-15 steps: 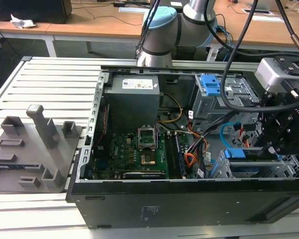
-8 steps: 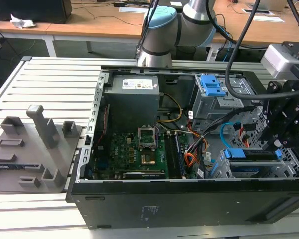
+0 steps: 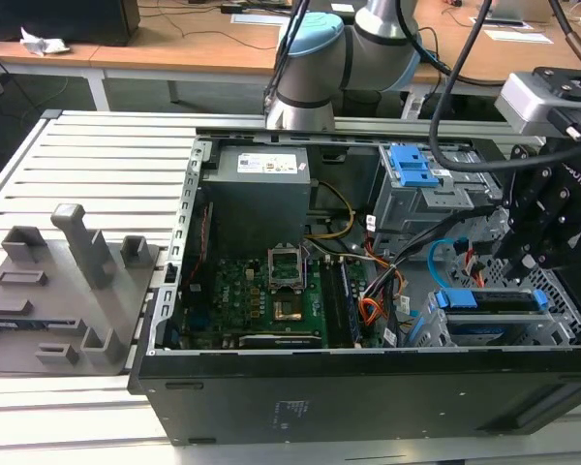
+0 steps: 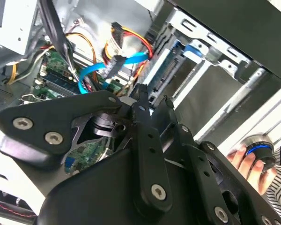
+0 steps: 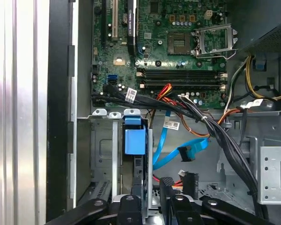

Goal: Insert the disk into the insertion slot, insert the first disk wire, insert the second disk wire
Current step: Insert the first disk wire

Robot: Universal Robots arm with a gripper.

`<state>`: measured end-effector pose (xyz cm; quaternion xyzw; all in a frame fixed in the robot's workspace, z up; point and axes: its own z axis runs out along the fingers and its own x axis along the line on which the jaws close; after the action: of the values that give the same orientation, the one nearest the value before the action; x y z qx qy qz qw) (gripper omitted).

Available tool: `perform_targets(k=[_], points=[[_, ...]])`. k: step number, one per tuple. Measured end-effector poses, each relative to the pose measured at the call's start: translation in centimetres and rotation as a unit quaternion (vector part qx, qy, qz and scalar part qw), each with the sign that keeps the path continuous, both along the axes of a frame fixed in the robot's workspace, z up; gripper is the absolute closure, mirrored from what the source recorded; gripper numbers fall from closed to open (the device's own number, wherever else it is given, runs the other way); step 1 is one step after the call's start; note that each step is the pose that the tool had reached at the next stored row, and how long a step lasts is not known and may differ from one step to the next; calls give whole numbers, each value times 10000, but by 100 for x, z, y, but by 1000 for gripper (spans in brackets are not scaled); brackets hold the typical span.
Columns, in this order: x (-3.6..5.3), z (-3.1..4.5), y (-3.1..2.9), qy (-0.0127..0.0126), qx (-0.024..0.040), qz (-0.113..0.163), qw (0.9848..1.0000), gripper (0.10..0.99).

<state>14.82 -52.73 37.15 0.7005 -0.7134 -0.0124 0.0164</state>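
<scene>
The disk (image 3: 491,299), in its blue carrier, sits in the insertion slot (image 3: 434,329), a silver cage at the case's corner on the exterior view's right. In the first wrist view the blue carrier tab (image 5: 134,136) stands in the cage bay (image 5: 103,145). My gripper (image 3: 521,260) hovers just above the disk; its fingertips (image 4: 141,91) are slightly apart with nothing between them. The second disk wire (image 5: 168,150), light blue, loops loose beside the cage, its plug (image 4: 114,63) hanging free. The first disk wire (image 4: 136,40), orange-red, ends in a dark plug (image 5: 190,180) lying near my gripper (image 5: 150,197).
A taller grey cage with a blue latch (image 3: 412,167) stands behind the slot. Thick black cables (image 5: 220,136) cross from the motherboard (image 3: 271,291). The power supply (image 3: 261,184) fills the back. A grey fixture (image 3: 68,271) lies outside. A person's hand (image 4: 243,159) holds a knob.
</scene>
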Motion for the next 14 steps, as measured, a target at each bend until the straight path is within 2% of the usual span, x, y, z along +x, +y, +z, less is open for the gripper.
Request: perform_targets(k=[1,2,6,14], points=[[0,0,68,0,-1,0,10000,784],[0,-1,105,0,0,0,10000,784],[0,-9,142,0,-1,0,10000,784],[0,-65,332,0,-1,0,10000,784]])
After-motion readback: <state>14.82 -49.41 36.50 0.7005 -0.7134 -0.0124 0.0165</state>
